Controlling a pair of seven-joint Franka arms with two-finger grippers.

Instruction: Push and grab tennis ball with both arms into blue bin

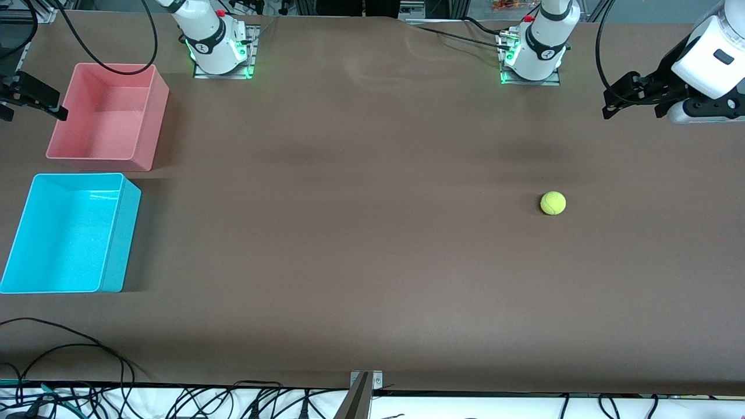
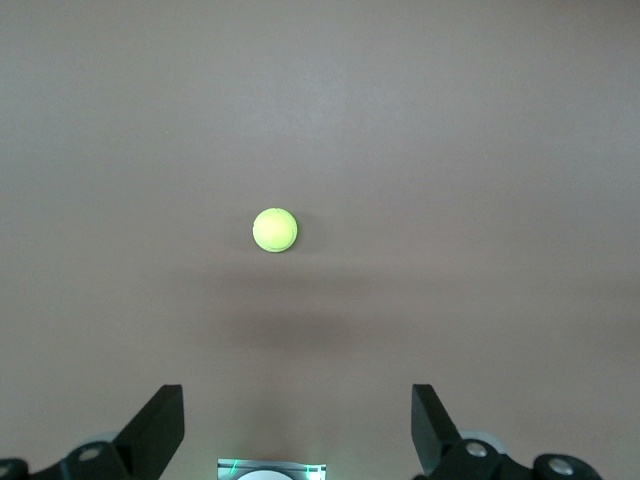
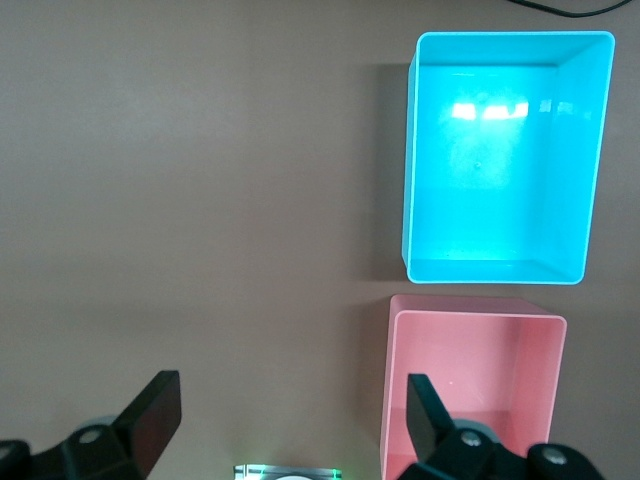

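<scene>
I see a fuzzy ball [image 1: 553, 203] on the matt brown table [image 1: 361, 244]. The blue bin [image 3: 505, 60] and pink bin [image 3: 475, 345] are smooth plastic; the blue one's floor shines glossy under my lights.

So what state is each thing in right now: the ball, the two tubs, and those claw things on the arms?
tennis ball: loose on the bare table, toward the left arm's end, untouched.
blue bin: upright, empty.
pink bin: upright, empty, beside the blue bin, farther from the front camera.
left end effector: open, up in the air, holding nothing.
right end effector: open, up near the bins, holding nothing.
</scene>
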